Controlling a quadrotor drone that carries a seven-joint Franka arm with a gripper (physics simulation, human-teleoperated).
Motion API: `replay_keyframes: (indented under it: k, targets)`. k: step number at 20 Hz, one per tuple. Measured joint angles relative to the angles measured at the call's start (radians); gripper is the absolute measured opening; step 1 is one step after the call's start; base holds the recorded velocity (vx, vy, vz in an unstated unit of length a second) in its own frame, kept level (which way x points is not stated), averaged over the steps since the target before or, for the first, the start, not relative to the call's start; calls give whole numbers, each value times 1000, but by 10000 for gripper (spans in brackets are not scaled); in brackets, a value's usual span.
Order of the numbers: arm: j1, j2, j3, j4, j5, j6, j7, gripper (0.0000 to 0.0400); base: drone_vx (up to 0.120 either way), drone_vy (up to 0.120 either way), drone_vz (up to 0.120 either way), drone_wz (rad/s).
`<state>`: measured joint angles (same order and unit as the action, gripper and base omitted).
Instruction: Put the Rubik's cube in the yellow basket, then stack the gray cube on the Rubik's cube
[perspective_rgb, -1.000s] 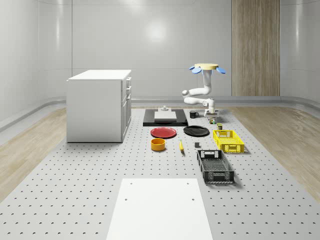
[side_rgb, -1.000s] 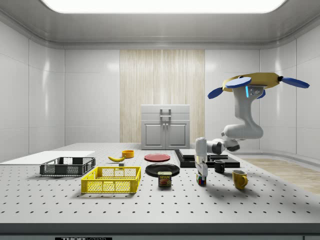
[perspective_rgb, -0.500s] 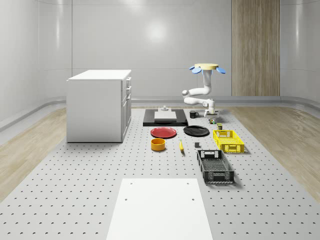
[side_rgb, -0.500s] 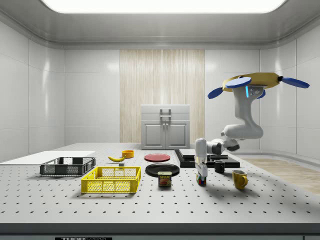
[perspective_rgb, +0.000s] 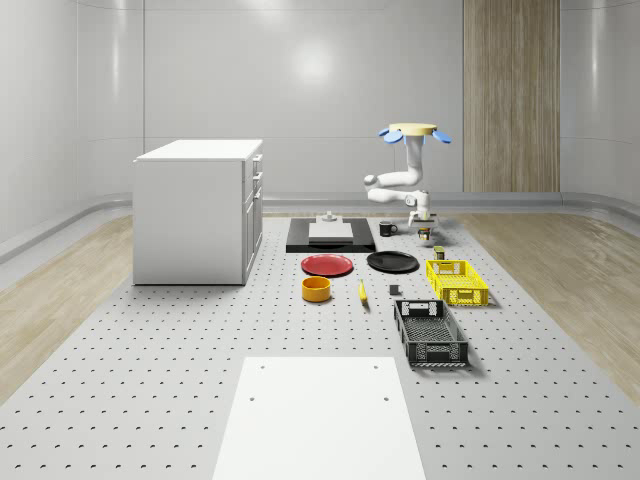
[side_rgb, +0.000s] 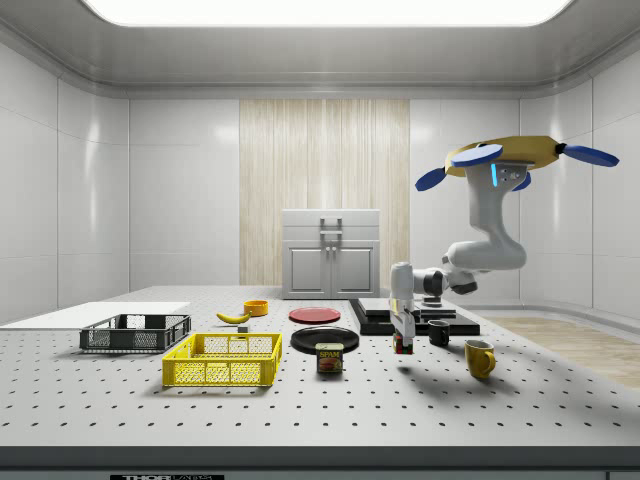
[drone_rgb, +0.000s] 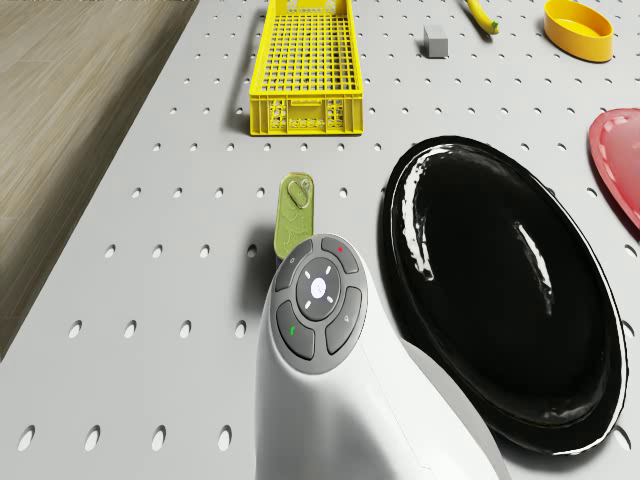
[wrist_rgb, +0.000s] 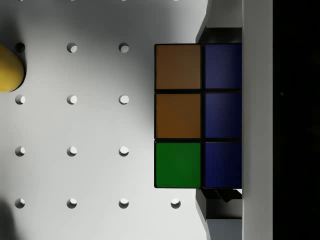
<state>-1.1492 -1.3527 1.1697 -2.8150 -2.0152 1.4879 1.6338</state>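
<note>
The drone (side_rgb: 505, 160) is seen hovering above the far end of the table (perspective_rgb: 150, 380), near the black plate (perspective_rgb: 392, 262). The gripper (side_rgb: 404, 345) hangs clear of the table and is clamped on the Rubik's cube (wrist_rgb: 197, 116) – held aloft, it seems – beside a tin can (drone_rgb: 293, 215). The yellow basket (perspective_rgb: 456, 281) stands well apart, the gray cube (drone_rgb: 435, 41) beyond it

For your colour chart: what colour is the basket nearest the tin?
Yellow; the basket shows best in the drone view.
</note>
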Motion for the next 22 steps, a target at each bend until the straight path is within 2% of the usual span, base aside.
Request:
replay_keyframes:
  k: [3, 14, 22]
  targets:
    - [-2, -4, 12, -3, 12, -1, 3, 325, 27, 0, 120, 0]
    - [-9, -21, 26, -5, 31, 10, 11, 325, 120, 0, 120, 0]
    - [-15, -33, 29, -4, 38, 21, 15, 325, 120, 0, 0, 0]
